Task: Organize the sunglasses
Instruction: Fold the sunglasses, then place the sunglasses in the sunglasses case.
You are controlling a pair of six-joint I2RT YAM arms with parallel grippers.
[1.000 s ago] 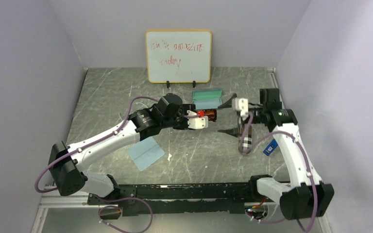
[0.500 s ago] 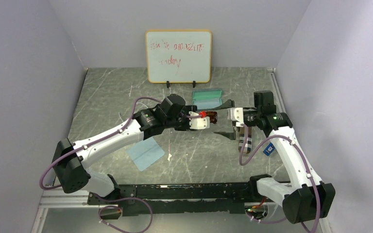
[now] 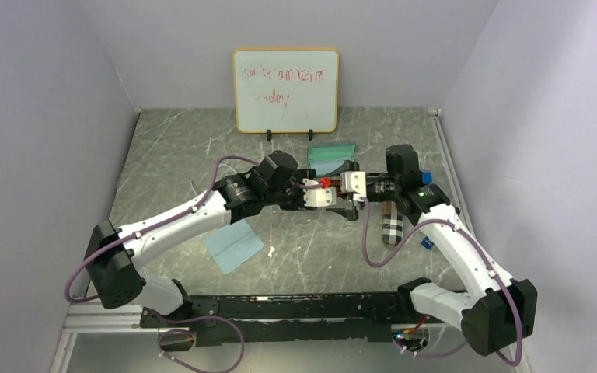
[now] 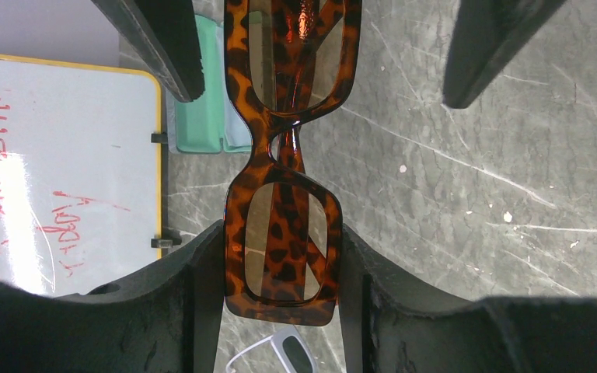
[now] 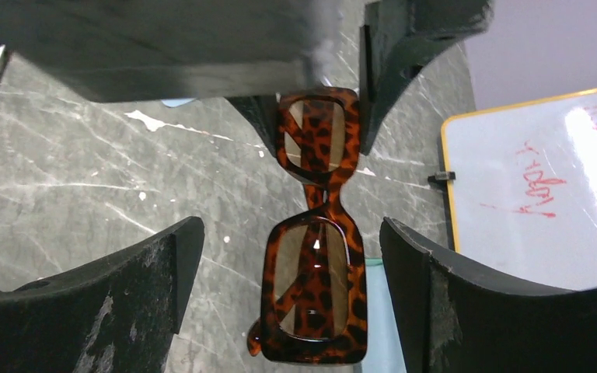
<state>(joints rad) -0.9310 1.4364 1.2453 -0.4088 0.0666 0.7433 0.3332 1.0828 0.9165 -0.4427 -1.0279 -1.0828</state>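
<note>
Right now your tortoiseshell sunglasses (image 4: 284, 233), glossy orange-brown blotched with black, with amber lenses in chunky rectangular rims, are held off the table in front of the whiteboard (image 3: 285, 90). Your left gripper (image 4: 278, 256) clamps one lens end; your right gripper (image 5: 291, 233) stands spread around the other lens, gaps on both sides
</note>
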